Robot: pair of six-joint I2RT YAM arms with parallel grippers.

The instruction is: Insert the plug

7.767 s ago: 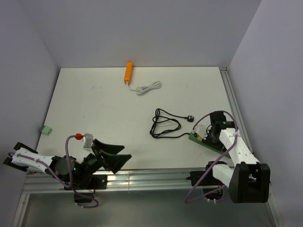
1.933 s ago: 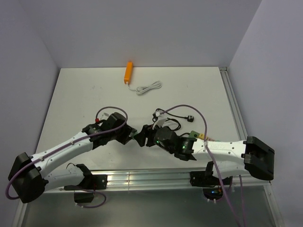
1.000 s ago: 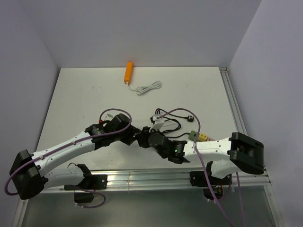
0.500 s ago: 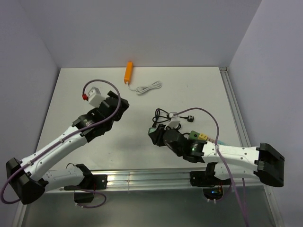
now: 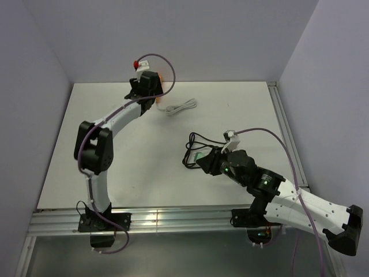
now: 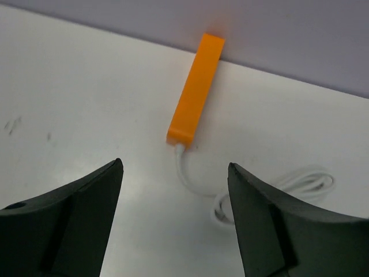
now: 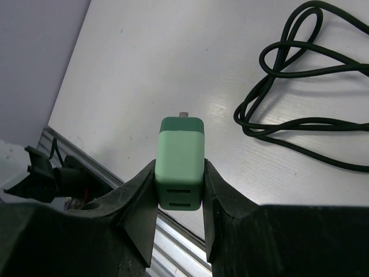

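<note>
White table (image 5: 115,133) is boxed in by lavender walls (image 5: 202,34); green plug (image 7: 180,153) is pinched by right gripper (image 7: 180,173), left gripper (image 6: 174,167) is spread wide.

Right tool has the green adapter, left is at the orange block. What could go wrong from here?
The right tool pinches the green adapter only at its port end; it may pivot under insertion force. The black cable lies close by and may snag. The left tool is open at the orange block by the back wall; closing may nudge it.
</note>
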